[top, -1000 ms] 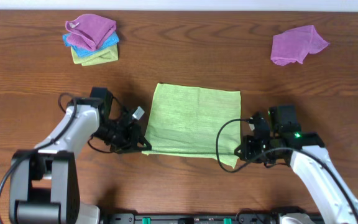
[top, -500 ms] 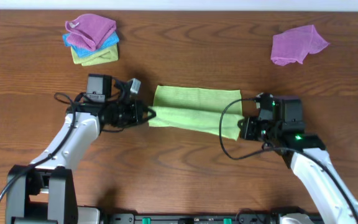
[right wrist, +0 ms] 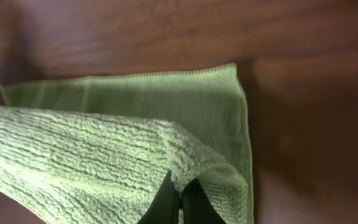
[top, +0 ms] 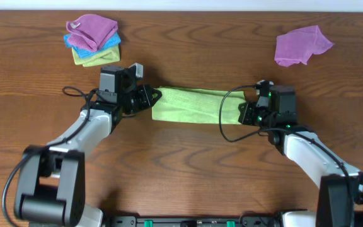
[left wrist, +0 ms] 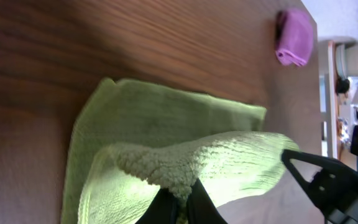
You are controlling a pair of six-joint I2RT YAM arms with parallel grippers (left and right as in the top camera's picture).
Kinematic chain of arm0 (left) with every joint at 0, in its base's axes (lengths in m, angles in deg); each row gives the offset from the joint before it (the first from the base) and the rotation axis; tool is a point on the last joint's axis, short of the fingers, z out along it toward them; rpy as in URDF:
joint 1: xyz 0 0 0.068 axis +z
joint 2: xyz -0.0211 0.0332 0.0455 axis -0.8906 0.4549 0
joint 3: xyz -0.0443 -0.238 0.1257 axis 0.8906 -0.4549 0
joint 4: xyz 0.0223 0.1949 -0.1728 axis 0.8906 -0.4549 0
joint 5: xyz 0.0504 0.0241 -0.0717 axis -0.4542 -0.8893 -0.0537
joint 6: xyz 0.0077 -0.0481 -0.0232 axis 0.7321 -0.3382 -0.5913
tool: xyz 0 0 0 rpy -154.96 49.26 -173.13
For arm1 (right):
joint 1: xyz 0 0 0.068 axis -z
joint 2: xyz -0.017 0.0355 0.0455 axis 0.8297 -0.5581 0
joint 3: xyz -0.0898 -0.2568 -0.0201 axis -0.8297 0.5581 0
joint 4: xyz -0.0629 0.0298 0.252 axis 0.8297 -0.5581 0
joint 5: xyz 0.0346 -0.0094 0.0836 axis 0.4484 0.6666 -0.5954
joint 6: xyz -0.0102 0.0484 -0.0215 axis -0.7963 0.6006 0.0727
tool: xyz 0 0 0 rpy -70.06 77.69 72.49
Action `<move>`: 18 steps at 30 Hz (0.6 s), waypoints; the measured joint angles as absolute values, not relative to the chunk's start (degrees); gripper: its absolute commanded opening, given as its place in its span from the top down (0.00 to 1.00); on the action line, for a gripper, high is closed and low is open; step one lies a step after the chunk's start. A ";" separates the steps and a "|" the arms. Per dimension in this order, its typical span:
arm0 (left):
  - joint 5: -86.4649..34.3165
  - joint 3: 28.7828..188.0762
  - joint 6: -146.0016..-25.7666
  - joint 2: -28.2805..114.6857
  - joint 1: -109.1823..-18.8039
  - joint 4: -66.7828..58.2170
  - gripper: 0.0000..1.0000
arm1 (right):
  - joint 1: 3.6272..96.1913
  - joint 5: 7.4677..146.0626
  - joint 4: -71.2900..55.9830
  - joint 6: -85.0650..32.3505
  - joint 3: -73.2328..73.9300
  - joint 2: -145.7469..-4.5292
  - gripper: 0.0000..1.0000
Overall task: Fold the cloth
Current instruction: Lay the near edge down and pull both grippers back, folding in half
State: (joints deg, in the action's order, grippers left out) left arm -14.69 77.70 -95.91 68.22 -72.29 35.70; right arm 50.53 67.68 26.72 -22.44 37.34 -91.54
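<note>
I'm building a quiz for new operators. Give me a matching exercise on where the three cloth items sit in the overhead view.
1. green cloth
2. lone purple cloth
3. cloth stack

A. upper left of the overhead view
B. upper right of the overhead view
C. centre, pinched at its ends by the left gripper and right gripper

Pairs: 1-C, 2-B, 3-A.

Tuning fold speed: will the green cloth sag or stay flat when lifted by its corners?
Probably floppy: the green cloth sags between the left claw and right claw. Likely light, since two corner pinches lift it. Its looped pile looks grippy, so slipping seems unlikely.
</note>
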 measured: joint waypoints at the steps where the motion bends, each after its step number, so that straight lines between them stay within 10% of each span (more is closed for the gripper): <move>1: -14.91 77.70 -96.23 69.29 -72.29 36.82 0.94 | 50.53 67.90 27.72 -22.44 37.34 -92.00 0.99; 18: -16.94 77.72 -99.38 77.40 -72.40 46.96 0.94 | 50.51 69.21 40.88 -22.44 37.25 -102.56 0.99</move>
